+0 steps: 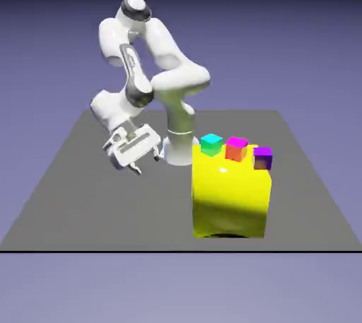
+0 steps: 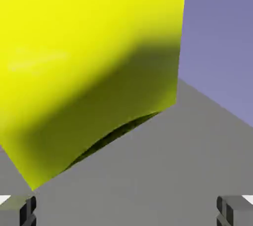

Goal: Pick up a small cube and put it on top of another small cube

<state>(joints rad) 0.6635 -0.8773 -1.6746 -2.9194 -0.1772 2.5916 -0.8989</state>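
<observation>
Three small cubes sit in a row on the far top edge of a big yellow block [image 1: 232,198]: a teal cube [image 1: 211,145], an orange-red cube with a magenta top [image 1: 236,149] and a purple cube [image 1: 262,157]. My gripper [image 1: 133,160] hangs low over the table at the exterior view's left of the block, tilted sideways and apart from it. It is open with nothing between its fingers. In the hand view the yellow block [image 2: 94,62] fills the upper left, and both fingertips [image 2: 28,211] show far apart at the bottom edge. The small cubes are hidden there.
The grey table [image 1: 106,208] spreads around the block, with its front edge near the bottom of the exterior view. The robot's base [image 1: 180,146] stands just behind the block's left corner.
</observation>
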